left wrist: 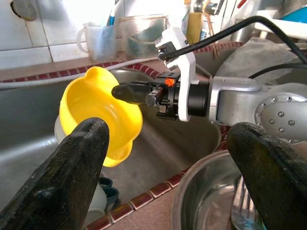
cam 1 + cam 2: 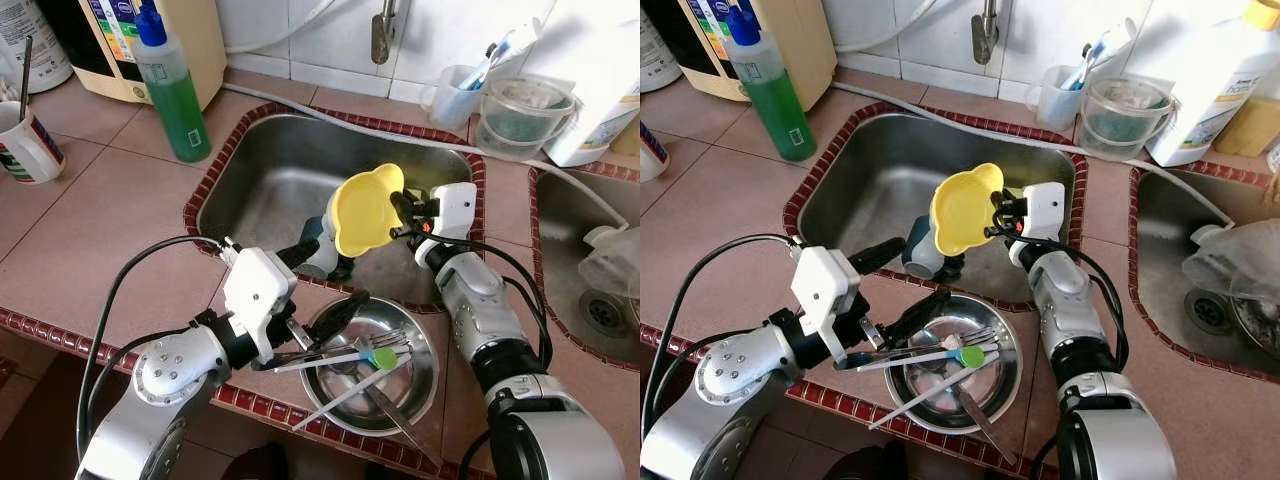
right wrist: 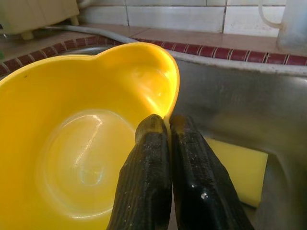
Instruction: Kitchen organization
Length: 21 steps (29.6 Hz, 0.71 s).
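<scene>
Presently, items placed relative to the sink [image 2: 260,180]:

Right gripper [image 2: 403,212]: above the sink's front right part, fingers pressed together on the rim of the yellow bowl [image 2: 366,208].
Yellow bowl: held tilted in the air over the sink basin, its hollow facing the right gripper.
Left gripper [image 2: 322,282]: at the sink's front edge, fingers spread wide, holding nothing; one finger lies over the steel bowl [image 2: 420,385], the other reaches toward the sink.
Steel bowl: on the counter just in front of the sink; holds a fork [image 2: 385,341], white chopsticks [image 2: 340,395] and a green-tipped utensil [image 2: 384,357].
Cup [image 2: 322,250]: inside the sink near its front wall, below the yellow bowl; white and dark blue, possibly lying on its side, though partly hidden.
Yellow sponge [image 3: 237,172]: on the sink floor.
Green soap bottle [image 2: 172,90]: on the counter behind the sink's left corner.
Striped mug [image 2: 28,142]: well to the sink's left.
Plastic containers [image 2: 520,112]: behind the sink's right corner.
</scene>
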Available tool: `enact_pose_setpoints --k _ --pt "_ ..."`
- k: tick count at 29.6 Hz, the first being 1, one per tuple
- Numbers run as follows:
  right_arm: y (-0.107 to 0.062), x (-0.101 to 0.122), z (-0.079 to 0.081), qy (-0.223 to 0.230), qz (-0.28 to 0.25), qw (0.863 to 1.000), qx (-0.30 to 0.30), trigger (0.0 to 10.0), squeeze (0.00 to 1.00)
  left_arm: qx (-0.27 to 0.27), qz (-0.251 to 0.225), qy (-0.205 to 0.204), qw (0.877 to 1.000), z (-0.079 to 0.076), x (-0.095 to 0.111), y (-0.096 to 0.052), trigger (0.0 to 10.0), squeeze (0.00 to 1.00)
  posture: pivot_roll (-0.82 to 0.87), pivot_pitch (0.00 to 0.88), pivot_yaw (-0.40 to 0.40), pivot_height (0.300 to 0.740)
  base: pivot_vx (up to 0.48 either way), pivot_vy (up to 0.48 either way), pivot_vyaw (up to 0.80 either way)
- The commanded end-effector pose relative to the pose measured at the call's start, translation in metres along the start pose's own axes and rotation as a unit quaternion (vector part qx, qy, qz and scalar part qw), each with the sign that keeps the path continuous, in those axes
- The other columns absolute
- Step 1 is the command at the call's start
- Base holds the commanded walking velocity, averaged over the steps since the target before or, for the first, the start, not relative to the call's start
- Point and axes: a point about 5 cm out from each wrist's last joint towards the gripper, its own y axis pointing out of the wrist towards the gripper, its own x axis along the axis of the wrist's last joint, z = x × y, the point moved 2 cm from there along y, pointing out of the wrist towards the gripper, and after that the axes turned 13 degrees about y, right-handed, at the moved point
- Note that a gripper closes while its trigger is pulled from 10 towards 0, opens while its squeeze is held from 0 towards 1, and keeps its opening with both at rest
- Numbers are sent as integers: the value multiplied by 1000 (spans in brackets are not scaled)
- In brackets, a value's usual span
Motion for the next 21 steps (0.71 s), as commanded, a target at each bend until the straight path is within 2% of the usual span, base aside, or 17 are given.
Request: enact_pose_setpoints --k 1,2,3,13,21 --pt "2 2 0 9 -2 1000 2 10000 157 2 -4 13 1000 -1 4 0 10000 0 122 235 -1 740 0 0 0" --pt "2 2 1 12 -2 1000 6 10000 380 4 -2 18 1000 -1 4 0 10000 0 123 233 -2 740 0 0 0" --pt "2 3 1 16 -2 1000 11 10000 1000 6 -2 21 1000 -1 4 1 10000 0 123 233 -2 740 0 0 0" --pt "5 6 3 23 -9 999 22 10000 1000 14 5 -1 1000 1 2 5 10000 0 122 210 -5 740 0 0 0" --pt "9 14 4 21 -22 999 25 10000 1000 21 -18 11 1000 9 5 10 10000 0 118 159 -15 740 0 0 0"
